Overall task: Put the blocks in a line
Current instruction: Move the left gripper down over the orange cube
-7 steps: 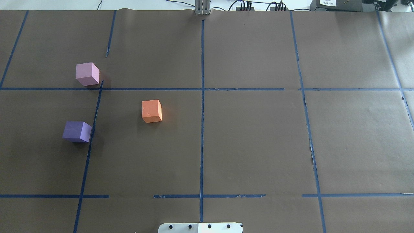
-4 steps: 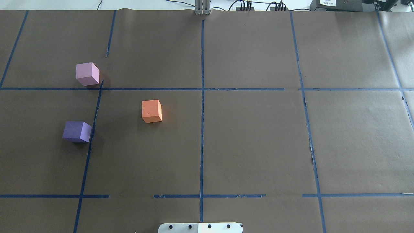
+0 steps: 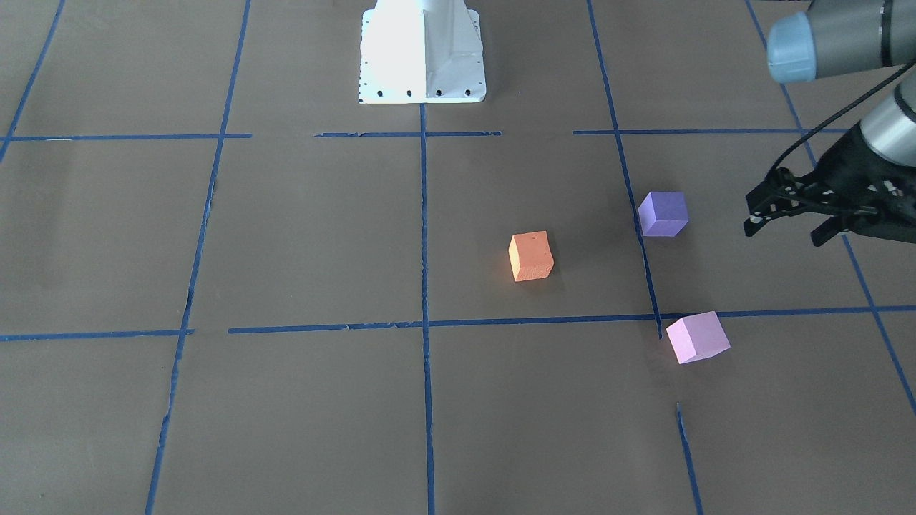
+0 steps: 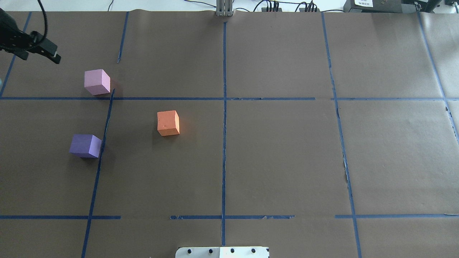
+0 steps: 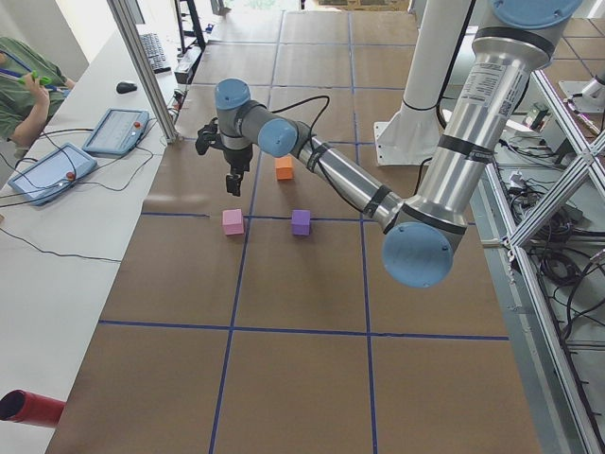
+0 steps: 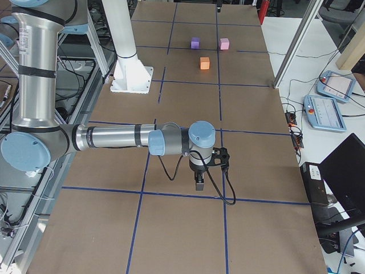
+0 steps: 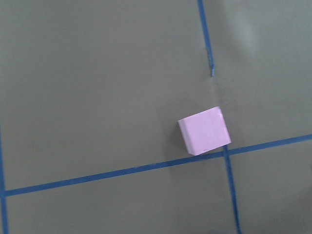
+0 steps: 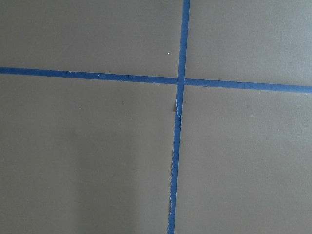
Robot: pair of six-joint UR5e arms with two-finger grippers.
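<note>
Three blocks [image 4: 168, 123] lie apart; left pincer [image 3: 783, 234] hovers wide and empty; whether right pincer [image 6: 198, 185] gapes, cannot tell.

Left pincer [image 3: 785, 230] spread and empty, aloft; right pincer [image 6: 198, 184] downward, state unclear.

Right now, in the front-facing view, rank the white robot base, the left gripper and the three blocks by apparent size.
1. white robot base
2. left gripper
3. pink block, orange block, purple block: nearly alike; pink looks slightly bigger, probably just nearer the camera.
</note>
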